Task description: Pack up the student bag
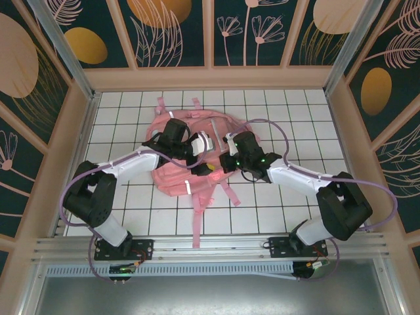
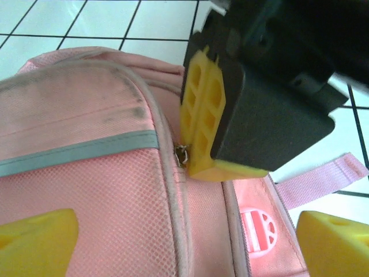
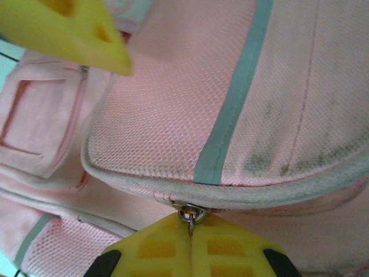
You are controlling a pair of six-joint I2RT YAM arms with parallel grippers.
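Two tools: left gripper (image 1: 205,143) and right gripper (image 1: 228,156) are both low over the student bag (image 1: 174,178), tips facing each other.
Left state: yellow fingers (image 2: 34,239) stand far apart, gripping nothing. Pink mesh fabric lies straight below the gap.
Right state: fingers pressed together, clamped on the zipper pull (image 3: 190,214), whose metal ring sits right at their tips.
Zip seam (image 3: 115,186): curves around a pocket flap just ahead of the right gripper's tips. The pull sits on it.
Strip: grey strip (image 3: 230,115) crosses the flap ahead of the right gripper and ends at the seam.
Spacing: right gripper is close ahead of the left gripper. Contact cannot be told.
Strap: loose pink strap (image 2: 323,179) beyond the left gripper's right-hand finger, lying on the white tiled table (image 1: 295,111).
Bag position: flat on the table, under both wrists, between the two arms.
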